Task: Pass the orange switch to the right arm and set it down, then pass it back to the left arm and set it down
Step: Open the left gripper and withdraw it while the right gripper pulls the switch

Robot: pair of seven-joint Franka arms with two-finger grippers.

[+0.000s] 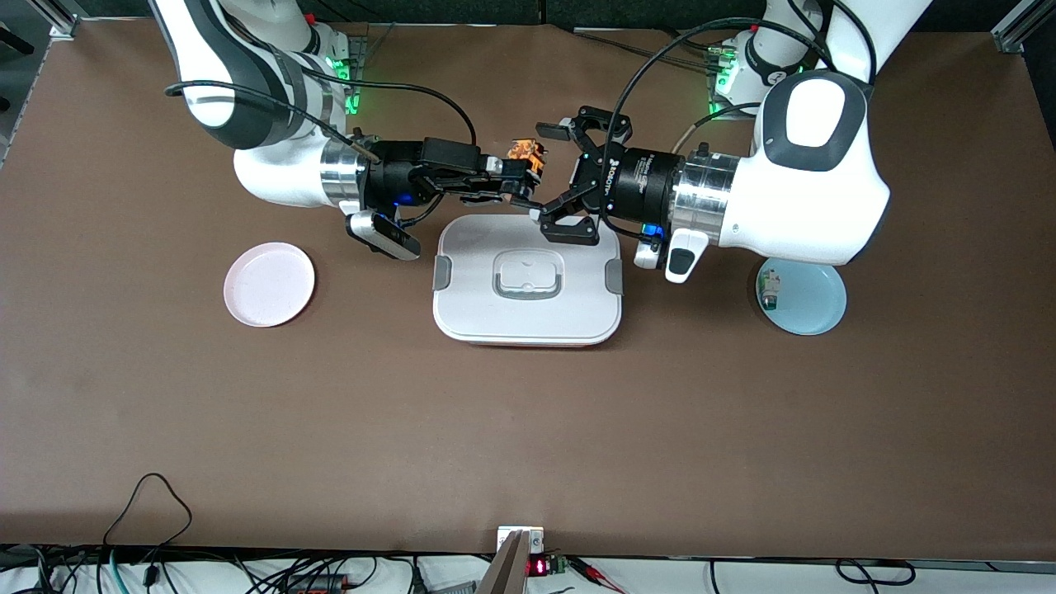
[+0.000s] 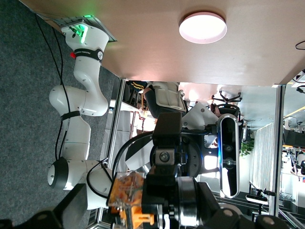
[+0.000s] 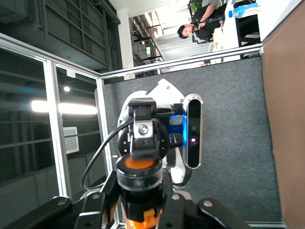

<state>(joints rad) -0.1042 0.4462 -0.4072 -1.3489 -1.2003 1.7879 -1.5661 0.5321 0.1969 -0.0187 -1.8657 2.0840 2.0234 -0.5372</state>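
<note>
The orange switch [image 1: 526,157], a small black-and-orange component, hangs in the air over the table strip between the box [image 1: 528,318] and the robots' bases. My right gripper [image 1: 525,176] is shut on it; in the right wrist view the switch [image 3: 143,188] sits between the black fingers [image 3: 97,200], round black end outward. My left gripper [image 1: 544,173] faces it a short gap away, open, fingers spread wide and touching nothing. In the left wrist view the switch [image 2: 127,191] shows close ahead. The box lies shut on the table under both hands.
A pink plate [image 1: 269,284] lies toward the right arm's end of the table. A pale blue plate [image 1: 813,307] toward the left arm's end holds a tiny white-and-green component [image 1: 770,289]. Cables run along the table edge nearest the front camera.
</note>
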